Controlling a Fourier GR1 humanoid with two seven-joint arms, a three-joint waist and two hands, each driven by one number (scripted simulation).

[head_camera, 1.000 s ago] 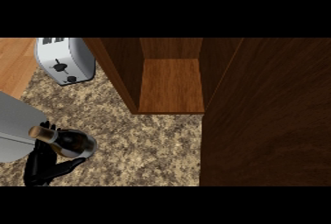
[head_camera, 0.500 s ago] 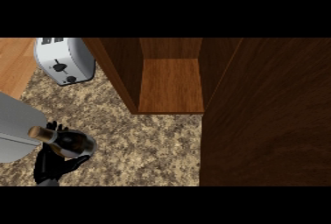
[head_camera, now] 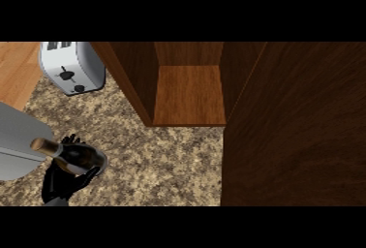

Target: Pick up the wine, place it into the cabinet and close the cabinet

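Observation:
A dark wine bottle with a tan cork end is tilted, its neck pointing to the upper left, over the speckled counter at the lower left. My left hand is curled round the bottle from below, with fingertips showing behind it. Its grey wrist comes in from below. The wooden cabinet stands open at the top middle, its shelf bare. It lies up and to the right of the bottle, well apart from it. The right hand does not show.
A white toaster stands at the upper left, left of the cabinet. The cabinet's open dark wood door fills the right side. A strip of lighter wood surface lies at the far upper left.

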